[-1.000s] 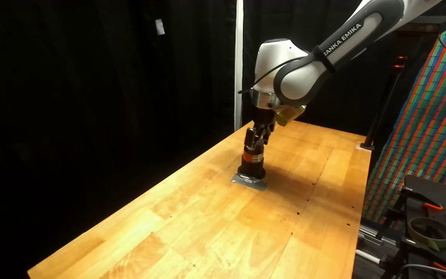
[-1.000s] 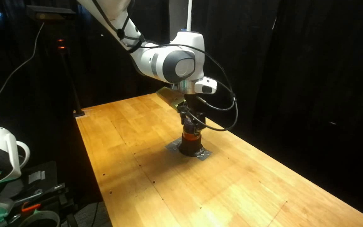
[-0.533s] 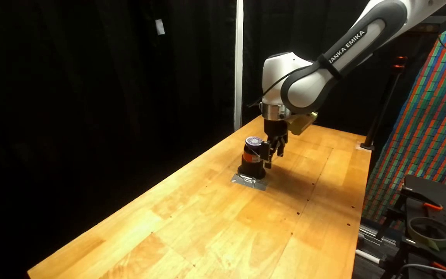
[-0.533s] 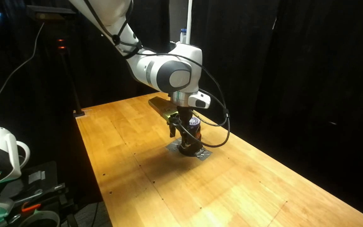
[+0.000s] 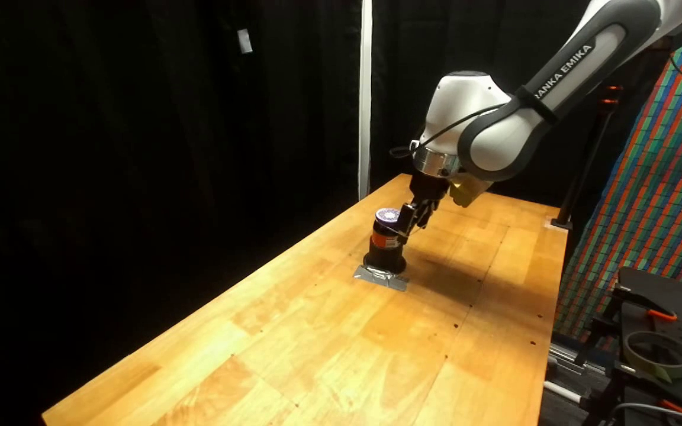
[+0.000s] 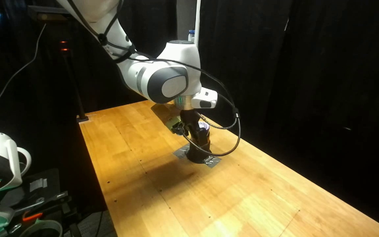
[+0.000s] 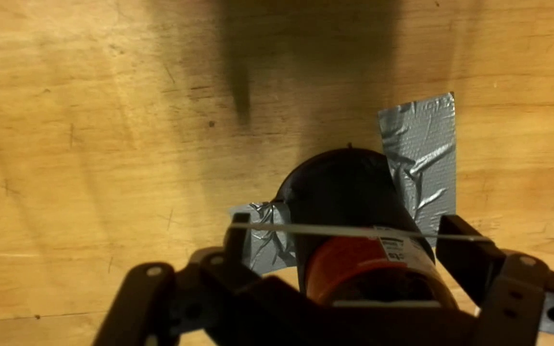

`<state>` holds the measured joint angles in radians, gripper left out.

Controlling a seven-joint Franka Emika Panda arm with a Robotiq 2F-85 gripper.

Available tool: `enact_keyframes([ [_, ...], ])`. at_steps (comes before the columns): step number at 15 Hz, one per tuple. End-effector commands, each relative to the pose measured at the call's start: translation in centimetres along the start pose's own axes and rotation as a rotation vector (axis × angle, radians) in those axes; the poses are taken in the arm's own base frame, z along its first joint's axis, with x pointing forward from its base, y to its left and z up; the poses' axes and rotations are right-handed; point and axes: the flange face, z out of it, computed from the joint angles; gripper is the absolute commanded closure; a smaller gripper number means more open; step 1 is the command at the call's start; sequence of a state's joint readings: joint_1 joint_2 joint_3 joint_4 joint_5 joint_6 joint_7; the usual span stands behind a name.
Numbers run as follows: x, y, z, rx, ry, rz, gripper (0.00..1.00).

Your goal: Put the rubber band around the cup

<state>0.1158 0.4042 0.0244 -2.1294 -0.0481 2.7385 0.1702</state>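
Note:
The cup [image 5: 385,257] is a dark upright cylinder with a reddish-orange stripe and a pale patterned top. It stands taped to the table and also shows in an exterior view [image 6: 198,154] and in the wrist view [image 7: 349,187]. My gripper [image 7: 348,227] is open and tilted, beside the cup's upper part, as an exterior view shows [image 5: 413,229]. The pale rubber band [image 7: 325,230] is stretched between both fingers and crosses the cup's near side. A thin strand also crosses the cup's upper part in an exterior view. Whether it loops fully round is hidden.
Grey tape [image 7: 426,158] holds the cup's base to the wooden table [image 5: 341,355]. A thin black post [image 5: 578,171] stands at the table's corner. A dark side cart [image 5: 666,307] with a tape roll [image 5: 643,355] is beyond the table's edge. A cable loop [image 6: 239,131] hangs by the wrist.
My gripper was over the cup's top a second ago. It went down and sideways off the cup, then tilted and rose slightly beside it. The cup has not moved.

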Motion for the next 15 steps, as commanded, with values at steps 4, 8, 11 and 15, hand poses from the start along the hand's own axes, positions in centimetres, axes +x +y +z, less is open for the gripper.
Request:
enact_keyframes([
  [4,-3.0,0.1,-0.5,0.03,0.165,-0.017,0.25],
  [8,-4.3,-0.1,-0.9,0.066,0.283,-0.019,0.51],
  [11,-5.8,-0.2,-1.2,0.087,0.375,-0.025,0.73],
  [15,-8.2,0.0,-1.8,0.118,0.51,-0.02,0.95],
])
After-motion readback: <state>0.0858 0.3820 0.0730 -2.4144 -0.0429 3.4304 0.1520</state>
